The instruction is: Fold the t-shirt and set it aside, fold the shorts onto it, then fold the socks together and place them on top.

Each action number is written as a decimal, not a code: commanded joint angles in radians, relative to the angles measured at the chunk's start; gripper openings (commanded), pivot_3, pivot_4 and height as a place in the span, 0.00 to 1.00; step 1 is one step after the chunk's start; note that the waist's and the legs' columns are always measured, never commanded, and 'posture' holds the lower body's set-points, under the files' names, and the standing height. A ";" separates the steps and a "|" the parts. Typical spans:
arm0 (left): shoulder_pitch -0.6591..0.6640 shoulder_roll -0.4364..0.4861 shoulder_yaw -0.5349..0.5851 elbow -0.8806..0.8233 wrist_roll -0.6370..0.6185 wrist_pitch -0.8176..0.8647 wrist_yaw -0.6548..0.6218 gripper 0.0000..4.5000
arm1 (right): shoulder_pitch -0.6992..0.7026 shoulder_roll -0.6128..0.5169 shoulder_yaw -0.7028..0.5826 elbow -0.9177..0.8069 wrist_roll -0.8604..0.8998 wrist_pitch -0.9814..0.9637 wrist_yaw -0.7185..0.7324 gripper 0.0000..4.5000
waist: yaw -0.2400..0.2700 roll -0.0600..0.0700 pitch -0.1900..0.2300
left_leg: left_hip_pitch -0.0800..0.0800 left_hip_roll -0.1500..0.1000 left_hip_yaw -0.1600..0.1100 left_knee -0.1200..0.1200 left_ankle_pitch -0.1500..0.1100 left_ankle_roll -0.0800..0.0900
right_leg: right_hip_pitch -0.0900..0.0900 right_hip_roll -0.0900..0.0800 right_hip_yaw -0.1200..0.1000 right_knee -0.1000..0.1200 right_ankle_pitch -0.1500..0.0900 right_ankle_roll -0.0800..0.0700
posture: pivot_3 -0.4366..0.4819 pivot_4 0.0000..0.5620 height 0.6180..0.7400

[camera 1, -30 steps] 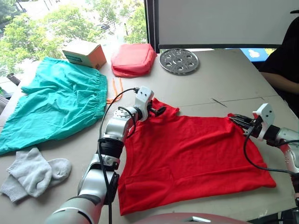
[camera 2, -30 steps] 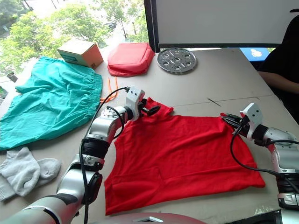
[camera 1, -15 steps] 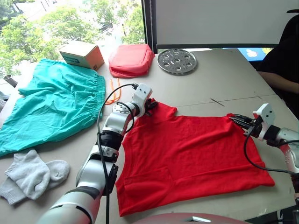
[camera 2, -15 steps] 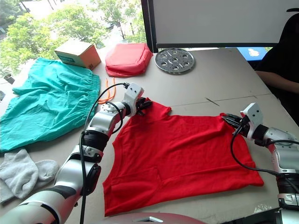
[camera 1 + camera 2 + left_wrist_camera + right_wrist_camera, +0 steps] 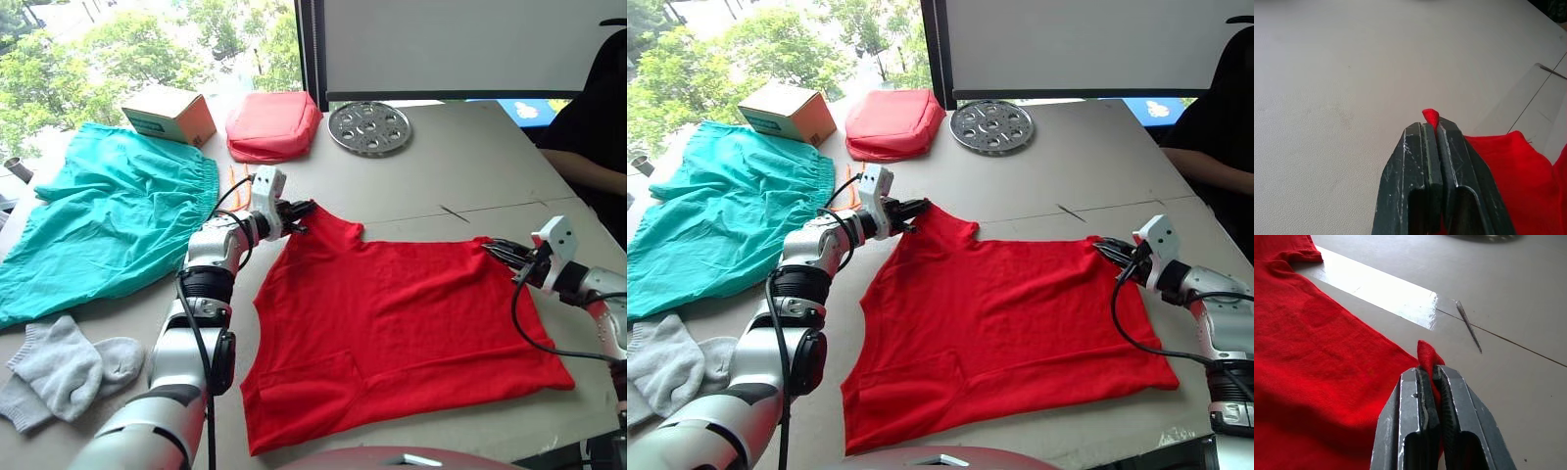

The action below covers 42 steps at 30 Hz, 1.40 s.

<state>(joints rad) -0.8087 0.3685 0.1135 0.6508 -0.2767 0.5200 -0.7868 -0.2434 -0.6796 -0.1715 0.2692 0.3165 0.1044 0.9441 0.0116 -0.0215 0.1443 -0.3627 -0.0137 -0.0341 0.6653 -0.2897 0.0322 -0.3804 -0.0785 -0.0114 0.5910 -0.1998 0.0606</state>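
Observation:
The red t-shirt (image 5: 392, 323) lies spread flat on the grey table (image 5: 470, 166). My left gripper (image 5: 300, 209) is shut on its far left corner; the left wrist view shows a tuft of the t-shirt (image 5: 1431, 117) pinched between the fingers. My right gripper (image 5: 493, 250) is shut on the far right corner, where a fold of the t-shirt (image 5: 1427, 357) sticks up between the fingers. The teal shorts (image 5: 108, 215) lie at the left with an orange drawstring (image 5: 238, 186). The grey socks (image 5: 59, 367) sit in a heap at the near left.
A salmon-red padded pouch (image 5: 274, 122), a cardboard box (image 5: 171, 113) and a round perforated metal plate (image 5: 370, 127) stand along the far edge. A person in black (image 5: 593, 117) sits at the right. A strip of tape (image 5: 460, 213) crosses the table.
My left gripper has closed on the t-shirt's far left corner. The right gripper has kept its grip and place.

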 commanded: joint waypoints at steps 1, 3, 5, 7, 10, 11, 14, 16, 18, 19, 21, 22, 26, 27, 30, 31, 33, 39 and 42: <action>-0.010 0.012 0.001 -0.070 -0.023 -0.043 -0.051 0.01 | -0.029 -0.009 -0.027 0.007 0.001 -0.031 -0.009 0.00 | 0.001 0.000 0.000 | 0.000 0.000 0.000 0.000 0.000 0.000 | 0.000 0.000 0.000 0.000 0.000 0.000 | 0.48 0.27 1.00; -0.002 0.014 0.000 -0.095 -0.022 -0.066 -0.062 0.01 | -0.044 -0.021 -0.022 0.013 0.033 0.047 0.021 0.00 | 0.000 0.000 0.000 | 0.000 0.000 0.000 0.000 0.000 -0.001 | 0.000 0.000 0.000 0.000 0.000 0.000 | 0.48 0.27 1.00; 0.003 0.016 -0.002 -0.107 -0.016 -0.070 -0.059 0.01 | -0.059 -0.040 -0.011 0.021 0.046 0.103 0.057 0.00 | 0.000 0.000 0.000 | 0.000 0.000 0.000 0.000 0.001 -0.001 | 0.000 0.000 0.000 0.000 0.000 0.000 | 0.48 0.27 1.00; 0.015 0.016 -0.009 -0.125 -0.011 -0.080 -0.063 0.00 | -0.067 -0.062 0.011 0.022 0.028 0.114 0.092 0.15 | 0.000 0.000 0.000 | 0.000 0.000 0.000 0.000 0.001 -0.001 | 0.000 0.000 0.000 0.000 0.000 0.000 | 0.48 0.27 1.00; 0.029 0.011 -0.010 -0.153 -0.014 -0.070 -0.054 0.00 | -0.119 -0.061 0.021 0.073 -0.015 0.100 0.054 0.43 | -0.001 0.000 0.000 | 0.000 0.000 0.000 0.000 0.000 0.000 | 0.000 0.000 0.000 0.000 0.000 0.000 | 0.48 0.27 1.00; 0.032 0.010 -0.010 -0.162 -0.015 -0.066 -0.051 0.00 | -0.133 -0.064 0.024 0.084 -0.018 0.103 0.058 0.53 | -0.002 0.000 0.000 | 0.000 0.000 0.000 0.000 0.000 0.000 | 0.000 0.000 0.001 0.000 0.000 0.000 | 0.48 0.27 1.00; 0.039 0.006 -0.004 -0.185 -0.022 -0.055 -0.039 0.00 | -0.173 -0.069 0.040 0.138 -0.044 0.111 0.053 0.88 | -0.001 0.000 0.000 | 0.000 0.000 0.000 0.000 0.000 0.000 | 0.000 0.000 0.000 0.000 0.000 0.000 | 0.48 0.27 1.00; 0.045 0.004 -0.001 -0.202 -0.026 -0.046 -0.033 0.00 | -0.197 -0.066 0.056 0.184 -0.067 0.101 0.049 0.98 | 0.000 0.000 0.000 | 0.000 0.000 0.000 0.000 0.000 -0.001 | 0.000 0.000 0.000 0.000 0.000 0.000 | 0.48 0.27 1.00; 0.054 0.005 0.000 -0.222 -0.030 -0.037 -0.028 0.00 | -0.213 -0.064 0.081 0.213 -0.097 0.115 0.040 0.98 | -0.001 0.000 0.000 | 0.000 0.000 0.000 0.000 0.001 -0.002 | 0.000 0.000 0.000 0.000 0.000 0.000 | 0.48 0.27 1.00; 0.058 0.004 0.003 -0.231 -0.034 -0.031 -0.025 0.00 | -0.220 -0.063 0.088 0.218 -0.096 0.122 0.055 0.98 | -0.001 0.000 0.001 | 0.000 0.000 0.000 0.000 0.002 -0.003 | 0.000 0.000 0.001 0.000 0.000 0.000 | 0.48 0.27 1.00; 0.061 0.005 0.005 -0.242 -0.040 -0.022 -0.018 0.00 | -0.232 -0.065 0.095 0.230 -0.102 0.147 0.054 0.98 | -0.001 0.000 0.001 | -0.001 0.000 0.000 0.000 0.002 -0.003 | -0.001 0.000 0.001 0.000 0.000 0.000 | 0.48 0.27 1.00; 0.063 0.006 0.004 -0.245 -0.041 -0.020 -0.015 0.00 | -0.236 -0.068 0.099 0.235 -0.111 0.158 0.044 0.98 | -0.001 0.000 0.001 | -0.001 0.000 0.000 0.000 0.002 -0.003 | -0.001 0.000 0.001 0.000 0.000 0.000 | 0.48 0.27 1.00; 0.069 0.007 0.003 -0.263 -0.050 -0.008 -0.007 0.00 | -0.246 -0.065 0.114 0.246 -0.163 0.216 -0.041 0.98 | 0.000 0.000 0.001 | -0.001 0.000 0.000 0.000 0.001 -0.002 | -0.001 -0.001 0.001 0.000 0.000 0.000 | 0.48 0.27 1.00; 0.069 0.008 0.004 -0.267 -0.053 -0.005 -0.004 0.00 | -0.256 -0.053 0.105 0.244 -0.166 0.242 -0.079 0.98 | -0.001 0.000 0.001 | 0.000 0.000 0.000 0.000 0.001 -0.002 | 0.000 -0.001 0.001 0.000 0.000 0.000 | 0.48 0.27 1.00; 0.073 0.010 0.004 -0.279 -0.057 0.003 0.005 0.00 | -0.255 -0.039 0.106 0.174 -0.163 0.331 -0.124 0.98 | -0.002 0.000 0.001 | 0.000 0.000 0.000 0.000 0.002 -0.003 | -0.001 -0.001 0.001 0.000 0.000 0.000 | 0.48 0.27 1.00; 0.076 0.010 0.003 -0.288 -0.058 0.006 0.008 0.00 | -0.250 -0.029 0.095 0.129 -0.145 0.380 -0.141 0.98 | -0.002 0.000 0.001 | 0.000 0.001 0.000 0.000 0.002 -0.003 | -0.001 -0.001 0.001 0.000 0.000 0.000 | 0.48 0.27 1.00; 0.081 0.008 0.006 -0.303 -0.063 0.009 0.015 0.00 | -0.232 -0.011 0.074 0.029 -0.107 0.476 -0.170 0.93 | -0.001 0.000 0.001 | -0.001 0.001 0.000 0.000 0.002 -0.003 | -0.001 -0.001 0.001 0.000 0.000 0.000 | 0.48 0.27 1.00; 0.096 0.000 0.003 -0.327 -0.067 0.014 0.026 0.00 | -0.184 -0.023 0.095 -0.024 -0.121 0.541 -0.198 0.32 | 0.002 0.000 0.001 | -0.001 0.001 0.000 0.000 0.001 -0.002 | -0.001 -0.001 0.000 0.000 0.000 0.000 | 0.48 0.27 1.00; 0.098 -0.003 0.002 -0.333 -0.068 0.014 0.027 0.00 | -0.184 -0.037 0.097 -0.009 -0.132 0.521 -0.197 0.02 | 0.002 0.000 0.001 | -0.001 0.000 0.000 0.000 0.000 -0.001 | -0.001 -0.001 0.001 0.000 0.000 0.000 | 0.48 0.27 1.00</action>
<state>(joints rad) -0.7020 0.3658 0.1087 0.3672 -0.3201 0.5399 -0.7604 -0.4296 -0.6915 -0.0567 0.2575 0.1974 0.6383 0.7555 0.0135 -0.0214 0.1449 -0.3638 -0.0138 -0.0342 0.6656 -0.2895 0.0317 -0.3811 -0.0799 -0.0109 0.5909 -0.1997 0.0603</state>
